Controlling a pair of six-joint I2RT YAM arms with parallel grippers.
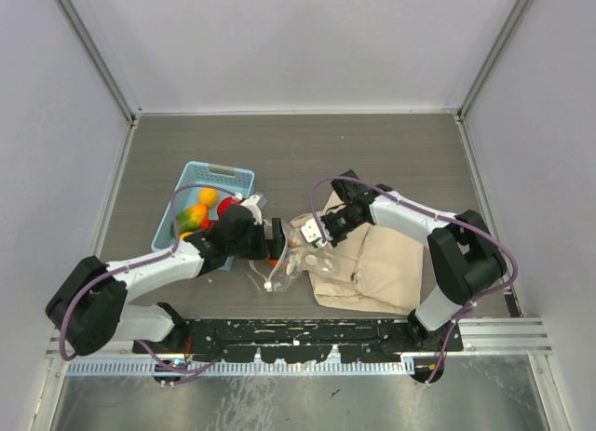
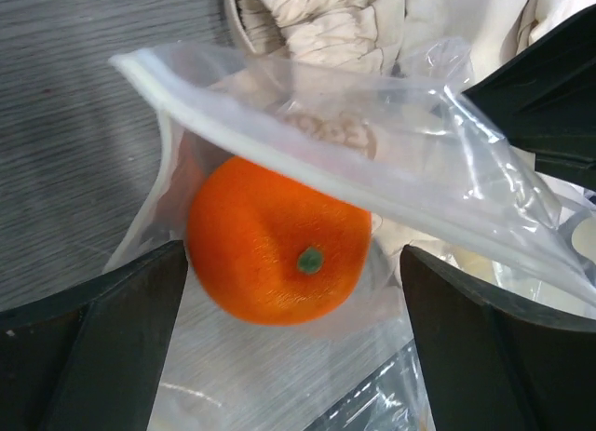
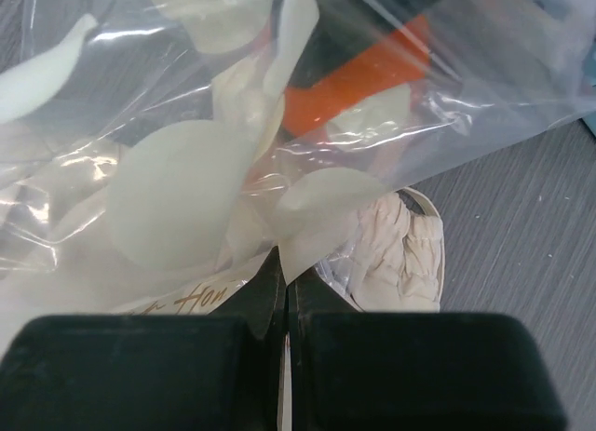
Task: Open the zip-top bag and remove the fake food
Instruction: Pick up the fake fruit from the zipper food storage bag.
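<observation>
Top view: the clear, white-spotted zip-top bag (image 1: 291, 268) lies crumpled on the counter (image 1: 391, 152), its contents indistinct.

Left wrist: the left hand (image 2: 293, 291) is spread wide either side of a glossy orange fruit (image 2: 275, 240) under the bag's zip strip.

Right wrist: the right hand (image 3: 286, 282) is pinched together on the bag's film, with the beige cloth bag visible behind it.

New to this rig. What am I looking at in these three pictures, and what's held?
Two robot arms bolted to a table, each with a two-finger gripper. The wide picture looks down from above; the other two come from cameras on the wrists. On the table: a blue basket with toy fruit, a beige cloth bag and a clear zip-top bag. The right gripper is shut, pinching the zip-top bag's plastic. The left gripper stands open at the bag's mouth, a finger on each side of a plastic orange, not gripping it.
</observation>
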